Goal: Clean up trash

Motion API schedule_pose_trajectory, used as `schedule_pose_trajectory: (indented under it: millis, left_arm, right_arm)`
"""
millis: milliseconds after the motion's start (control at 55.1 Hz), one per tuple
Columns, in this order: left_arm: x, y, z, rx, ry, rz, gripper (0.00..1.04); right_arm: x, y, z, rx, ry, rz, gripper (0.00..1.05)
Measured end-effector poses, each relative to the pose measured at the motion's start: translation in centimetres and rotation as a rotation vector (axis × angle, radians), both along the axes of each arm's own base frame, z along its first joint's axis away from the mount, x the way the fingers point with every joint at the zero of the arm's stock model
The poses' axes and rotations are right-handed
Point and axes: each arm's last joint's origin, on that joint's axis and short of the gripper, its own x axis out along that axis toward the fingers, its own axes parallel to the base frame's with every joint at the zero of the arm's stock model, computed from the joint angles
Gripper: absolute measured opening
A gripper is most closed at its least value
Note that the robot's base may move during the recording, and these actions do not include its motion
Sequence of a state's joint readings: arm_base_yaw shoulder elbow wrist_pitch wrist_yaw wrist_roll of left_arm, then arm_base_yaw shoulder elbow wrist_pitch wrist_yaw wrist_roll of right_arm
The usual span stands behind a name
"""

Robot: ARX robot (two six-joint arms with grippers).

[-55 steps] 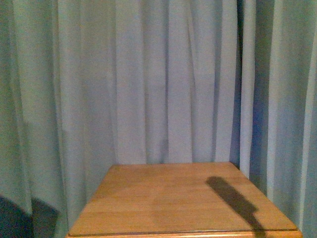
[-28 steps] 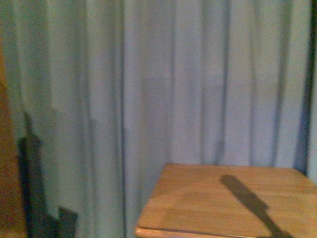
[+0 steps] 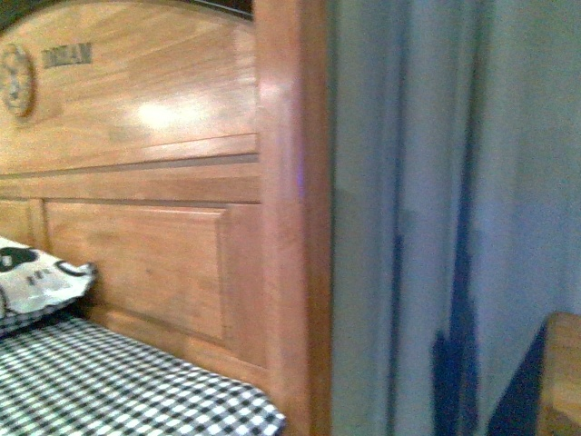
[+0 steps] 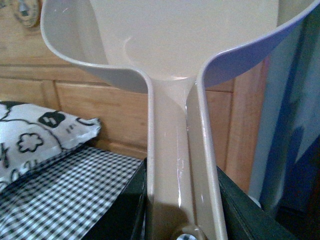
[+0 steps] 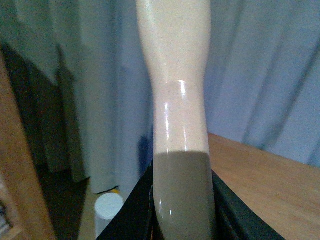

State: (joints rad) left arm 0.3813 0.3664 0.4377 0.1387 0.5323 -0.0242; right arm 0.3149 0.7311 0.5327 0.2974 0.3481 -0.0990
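Clamping the dustpan [image 4: 170, 45], the left end effector [image 4: 182, 207] faces the headboard [image 4: 100, 107].

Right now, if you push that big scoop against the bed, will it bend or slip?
The dustpan looks like stiff moulded plastic, so it probably keeps its shape. Its thin walls suggest it is light. The glossy handle may slip in the fingers.

I see a wooden headboard [image 3: 136, 182] beside a pale blue curtain [image 3: 436, 227]. A patterned pillow [image 3: 36, 277] lies on the checked sheet [image 3: 118, 386], and a wooden table [image 3: 561, 381] stands in front of the curtain.
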Motion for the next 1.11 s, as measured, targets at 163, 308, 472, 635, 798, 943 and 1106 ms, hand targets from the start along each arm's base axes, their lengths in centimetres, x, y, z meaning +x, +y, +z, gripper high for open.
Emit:
schedule_pose_trajectory:
  millis: [163, 308, 472, 635, 798, 943, 1106]
  left_arm:
    - [-0.01, 0.0, 0.0, 0.0, 0.0, 0.0, 0.28]
    - [0.0, 0.0, -0.01, 0.0, 0.001, 0.001, 0.28]
    - [-0.01, 0.0, 0.0, 0.0, 0.0, 0.001, 0.28]
    - [0.01, 0.01, -0.03, -0.001, 0.001, 0.001, 0.28]
    - [0.01, 0.01, -0.04, -0.001, 0.002, 0.001, 0.28]
    - [0.0, 0.0, -0.03, -0.001, 0.001, 0.001, 0.28]
    - [-0.06, 0.04, 0.0, -0.003, -0.003, 0.014, 0.28]
  right_arm:
    - [-0.01, 0.0, 0.01, 0.0, 0.0, 0.0, 0.2]
    - [-0.02, -0.01, 0.03, 0.001, -0.001, 0.0, 0.2]
    - [-0.04, -0.01, 0.04, 0.001, -0.002, 0.0, 0.2]
    - [-0.01, 0.0, 0.03, 0.0, -0.001, 0.001, 0.2]
    - [0.0, 0.0, 0.01, 0.0, 0.0, 0.001, 0.2]
    - [-0.01, 0.0, 0.02, 0.0, -0.001, 0.0, 0.2]
    - [0.02, 0.1, -0.01, -0.004, 0.001, 0.017, 0.2]
